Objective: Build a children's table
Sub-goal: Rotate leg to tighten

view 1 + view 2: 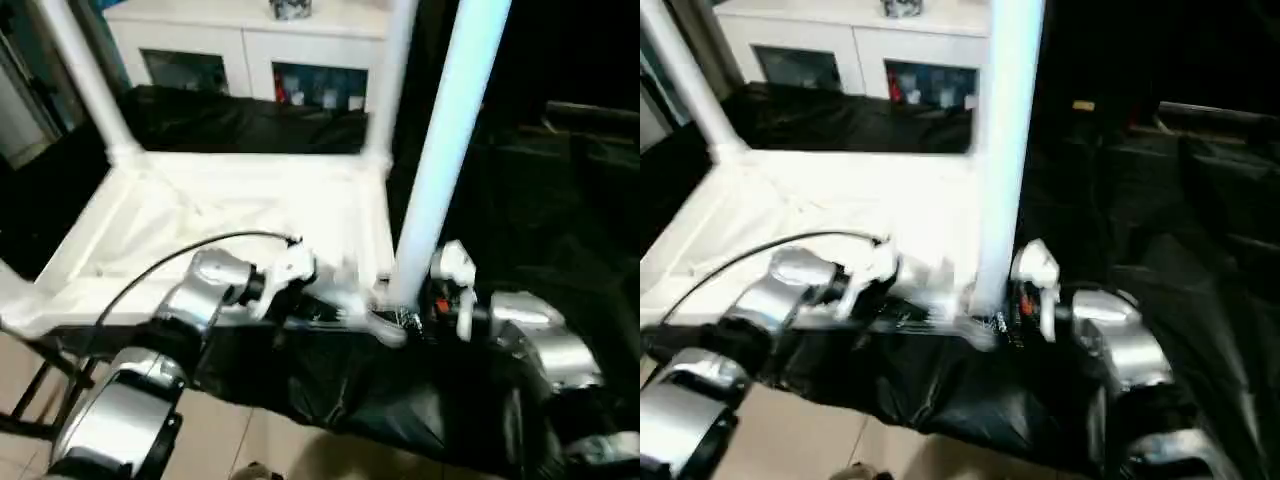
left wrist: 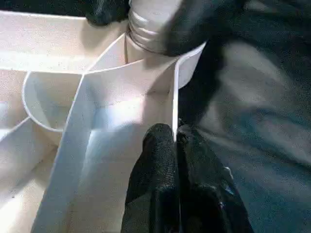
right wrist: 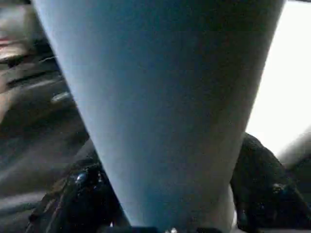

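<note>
The children's table's white tabletop (image 1: 200,220) lies upside down on the black-covered work table, ribs facing up. Two white legs stand in its far corners, one on the left (image 1: 85,75) and one on the right (image 1: 395,70). A third leg (image 1: 450,150) stands upright at the near right corner socket (image 2: 189,63). My right gripper (image 1: 405,315) is closed around the base of this leg, with a black finger (image 3: 73,194) on each side of it. My left gripper (image 2: 176,145) is shut on the thin near rim wall (image 2: 174,97) just beside that socket.
A white cabinet (image 1: 250,50) with glass doors stands behind the work table. Crumpled black cloth (image 1: 400,400) hangs over the table's near edge, and tiled floor (image 1: 250,440) shows below. A black cable (image 1: 170,260) arcs over my left forearm.
</note>
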